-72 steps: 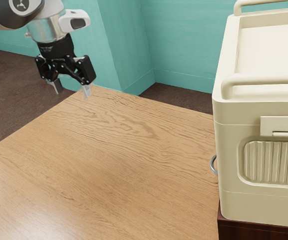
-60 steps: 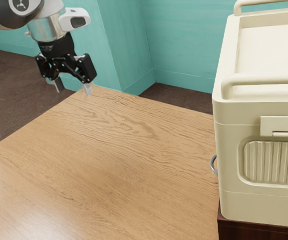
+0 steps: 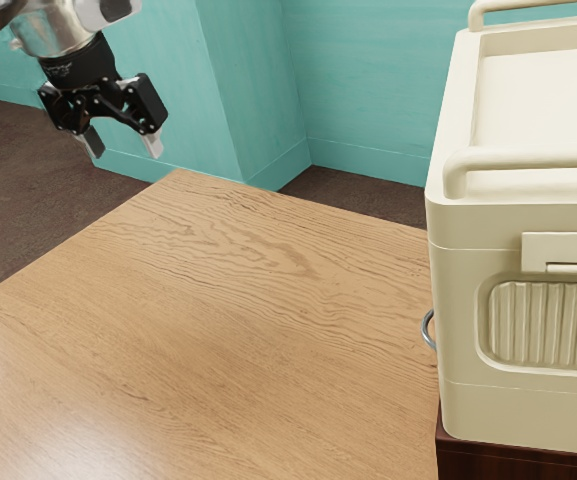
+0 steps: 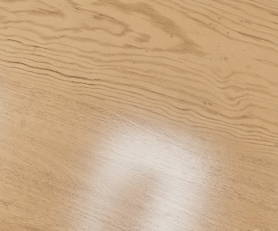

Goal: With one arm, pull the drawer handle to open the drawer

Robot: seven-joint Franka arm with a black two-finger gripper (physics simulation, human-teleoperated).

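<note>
Pale glare (image 4: pixel 177 149) blooms across the brightly lit wooden table (image 3: pixel 228 300).

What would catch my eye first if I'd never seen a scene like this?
Probably the big cream-colored box at the exterior view's right, with thick rails on top, a ribbed panel and a small metal ring on the side facing the wood-grained table. Next, the black gripper at the upper left, open above the table's far side, well away from the ring.
</note>
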